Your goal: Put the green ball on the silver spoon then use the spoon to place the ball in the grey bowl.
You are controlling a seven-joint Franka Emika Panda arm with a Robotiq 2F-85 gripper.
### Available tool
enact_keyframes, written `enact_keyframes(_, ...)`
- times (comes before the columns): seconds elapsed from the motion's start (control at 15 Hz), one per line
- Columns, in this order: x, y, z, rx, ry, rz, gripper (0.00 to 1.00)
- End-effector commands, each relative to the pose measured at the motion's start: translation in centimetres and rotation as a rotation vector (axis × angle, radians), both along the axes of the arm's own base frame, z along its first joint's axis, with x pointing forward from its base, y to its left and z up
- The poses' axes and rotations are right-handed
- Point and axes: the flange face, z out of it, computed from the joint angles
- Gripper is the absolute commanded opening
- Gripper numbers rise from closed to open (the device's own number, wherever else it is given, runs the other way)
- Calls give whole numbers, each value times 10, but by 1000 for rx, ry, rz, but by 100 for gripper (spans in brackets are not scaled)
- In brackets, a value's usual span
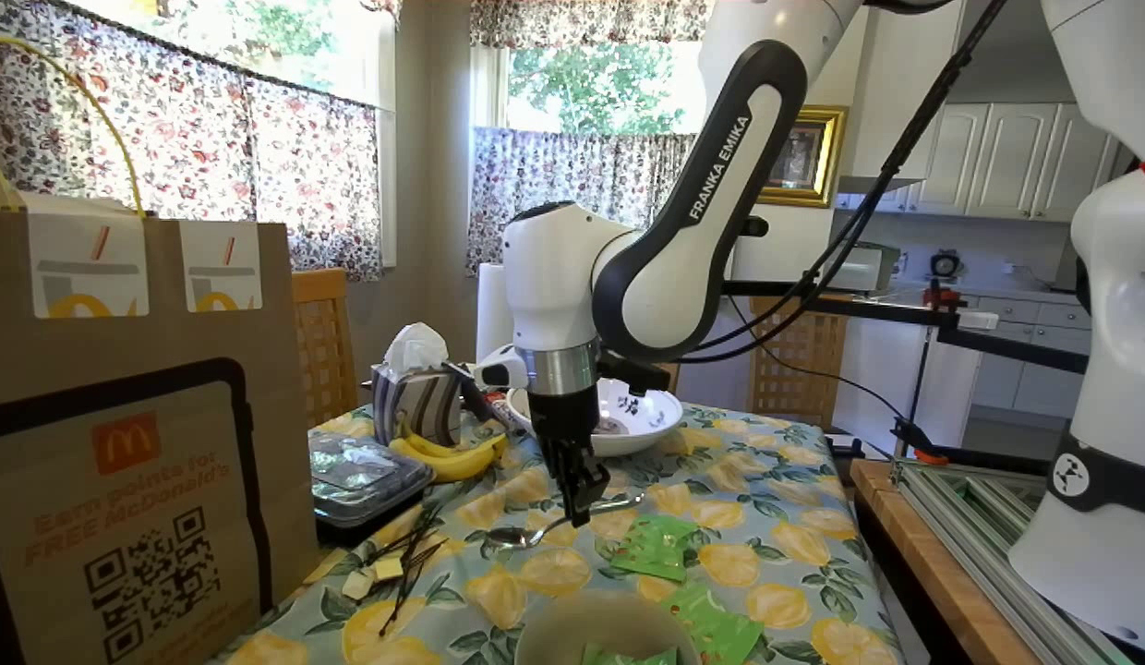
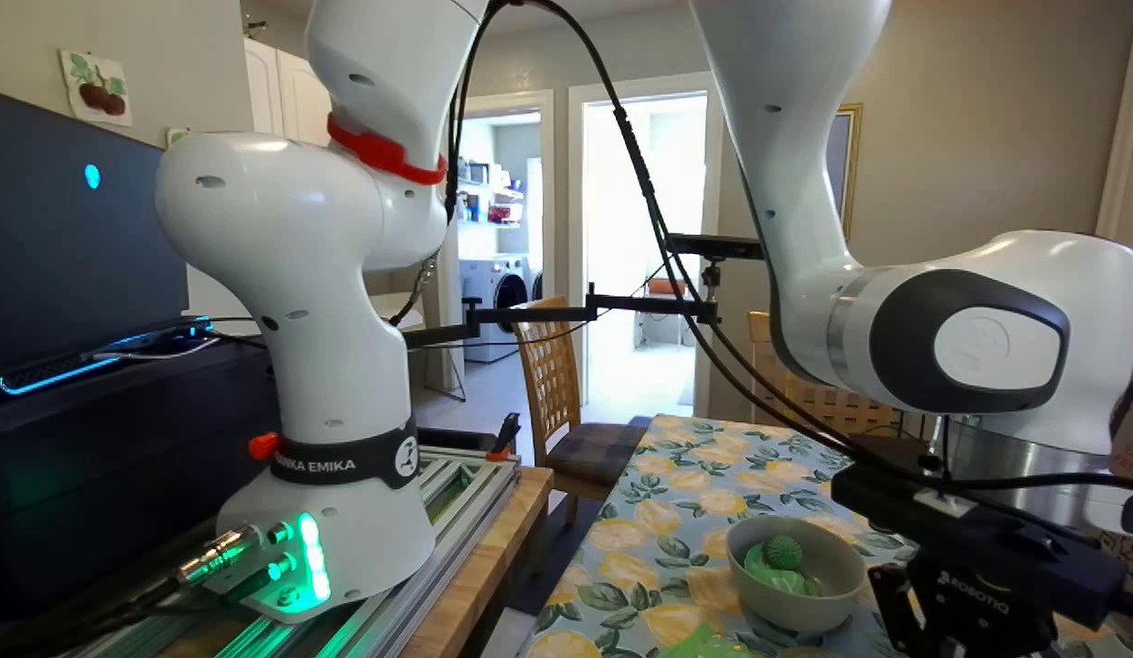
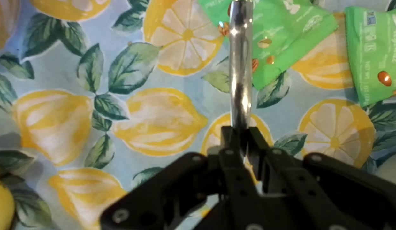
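Observation:
My gripper (image 1: pixel 578 513) is shut on the silver spoon (image 1: pixel 619 503) near its middle. In an exterior view the spoon's scoop points to the left, and its handle sticks out to the right. In the wrist view the fingertips (image 3: pixel 239 139) close around the spoon's handle (image 3: pixel 240 64); the scoop end is hidden. No ball shows on the spoon. The green ball (image 2: pixel 783 553) is textured and lies in the grey bowl (image 2: pixel 836 608) on top of a green packet. The bowl (image 1: pixel 536 637) also shows at the near edge of an exterior view, where the ball is out of sight.
Green snack packets (image 1: pixel 656 545) lie beside the bowl. Bananas (image 1: pixel 457 459), a plastic berry box (image 1: pixel 365 476), a tissue box (image 1: pixel 415 406) and a white bowl (image 1: pixel 637 416) stand farther back. Small yellow cubes with dark sticks (image 1: pixel 388 568) lie near a tall paper bag (image 1: pixel 148 416).

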Motion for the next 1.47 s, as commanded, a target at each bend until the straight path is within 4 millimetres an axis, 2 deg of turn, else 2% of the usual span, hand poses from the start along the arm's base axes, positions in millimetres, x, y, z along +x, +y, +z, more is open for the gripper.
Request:
enact_keyframes(0.0,13,-4,-15,8,1,25,4)
enact_keyframes(1.13,22,-1,-47,-6,34,28,4)
enact_keyframes(1.27,22,-1,-48,-6,35,27,20)
enact_keyframes(1.33,22,-1,-48,-7,35,27,40)
enact_keyframes(1.4,22,-1,-48,-8,35,24,47)
